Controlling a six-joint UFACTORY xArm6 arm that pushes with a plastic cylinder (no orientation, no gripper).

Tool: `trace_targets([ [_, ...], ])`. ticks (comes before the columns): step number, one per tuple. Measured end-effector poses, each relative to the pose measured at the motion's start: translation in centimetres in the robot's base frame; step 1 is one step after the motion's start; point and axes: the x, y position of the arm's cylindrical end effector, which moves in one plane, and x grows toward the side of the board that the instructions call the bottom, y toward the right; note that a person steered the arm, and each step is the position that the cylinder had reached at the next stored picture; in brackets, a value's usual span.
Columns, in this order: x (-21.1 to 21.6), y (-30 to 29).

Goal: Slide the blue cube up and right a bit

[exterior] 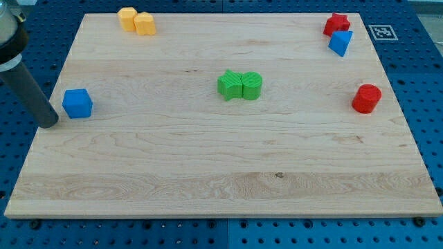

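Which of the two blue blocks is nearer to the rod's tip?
The blue cube at the view's left edge: my tip sits just beside it, to its lower left. The other blue block lies far off at the view's top right, against a red block.

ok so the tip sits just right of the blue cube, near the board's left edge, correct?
Not quite. In the camera view my tip sits just left of the blue cube, slightly below it, not right of it. Near the board's left edge is correct.

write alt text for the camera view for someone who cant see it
My tip sits just left of the blue cube at the wooden board's left edge. Elsewhere sit two yellow blocks, two green blocks and three more at right.
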Motion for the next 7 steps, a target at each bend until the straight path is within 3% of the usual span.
trace_targets([
  [3,-4.3,-0.2],
  [7,-4.3,2.1],
])
